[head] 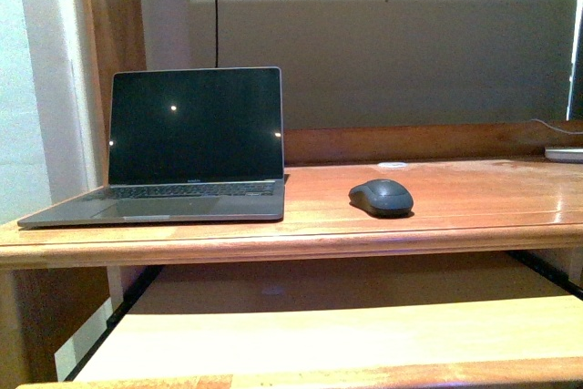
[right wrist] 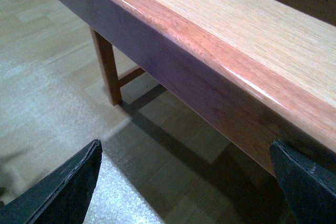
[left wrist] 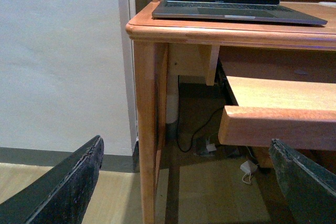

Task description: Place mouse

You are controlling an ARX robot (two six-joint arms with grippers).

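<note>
Mouse: the mouse (head: 382, 197) sits on the desk (head: 474, 198) top, right of the laptop (head: 182, 148) and well apart from it, with a small white disc (head: 393, 165) behind it near the back rail.
Left gripper: the left gripper (left wrist: 184, 182) is down beside the desk's front corner, fingers spread wide, nothing between them.
Right gripper: the right gripper (right wrist: 184, 182) hangs below the front edge of the pull-out shelf (right wrist: 220, 30), fingers likewise wide apart and empty.
Step in hand: judged as pushing the pull-out shelf closed, since both grippers are down at its front edge.
Which arm: both together look the better choice (the shelf is wide).
Approach: meet the shelf edge first, then push it in under the desk top.
Grasp: close across the narrow sides of the dome, low down, since the smooth rounded top may slip.
Caution: keep off the laptop's lid.
</note>
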